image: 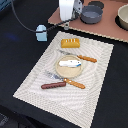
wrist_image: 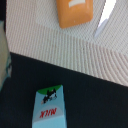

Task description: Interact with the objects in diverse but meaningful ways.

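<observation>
On a woven cream placemat spread over a dark tabletop, a toy meal sits laid out as a place setting: a round tan plate at the centre carries a silver fish, an orange-handled knife lies just beyond it at about one o'clock and an orange-handled fork just before it at six o'clock, as cutlery would flank a dish. A ridged yellow-orange bread loaf rests at twelve o'clock from the plate, and a red-brown sausage lies at about seven o'clock near the mat's edge. Off the mat, at roughly ten o'clock, a pale blue house-shaped milk carton stands upright on the dark surface; the wrist view shows its printed face with the loaf beyond the mat's edge. A grey pan waits on the tan board at one o'clock. The white robot gripper hangs above the scene's far side, between carton and pan, the carton at about eight o'clock from it and seemingly apart. Whether its fingers are spread or closed cannot be told. The carton looks the likeliest next target.
</observation>
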{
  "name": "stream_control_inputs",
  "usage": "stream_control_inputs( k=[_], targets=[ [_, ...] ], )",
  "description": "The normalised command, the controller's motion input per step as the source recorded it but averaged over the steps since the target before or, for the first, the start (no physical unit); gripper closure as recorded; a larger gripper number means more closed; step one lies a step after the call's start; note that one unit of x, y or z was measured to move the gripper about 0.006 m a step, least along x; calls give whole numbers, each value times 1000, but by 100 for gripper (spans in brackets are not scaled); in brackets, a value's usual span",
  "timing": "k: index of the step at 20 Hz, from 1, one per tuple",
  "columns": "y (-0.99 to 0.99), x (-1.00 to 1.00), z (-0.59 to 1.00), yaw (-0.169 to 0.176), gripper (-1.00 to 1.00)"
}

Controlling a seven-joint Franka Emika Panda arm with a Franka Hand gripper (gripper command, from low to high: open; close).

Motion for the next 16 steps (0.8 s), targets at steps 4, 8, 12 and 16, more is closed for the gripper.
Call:
stream_control_inputs(
  k=[4,8,12,16],
  targets=[
    [-334,-722,-21,0,-100],
    [-284,-821,-77,0,-100],
    [-292,-891,-101,0,-100],
    [-307,-829,-164,0,-100]
  ],
)
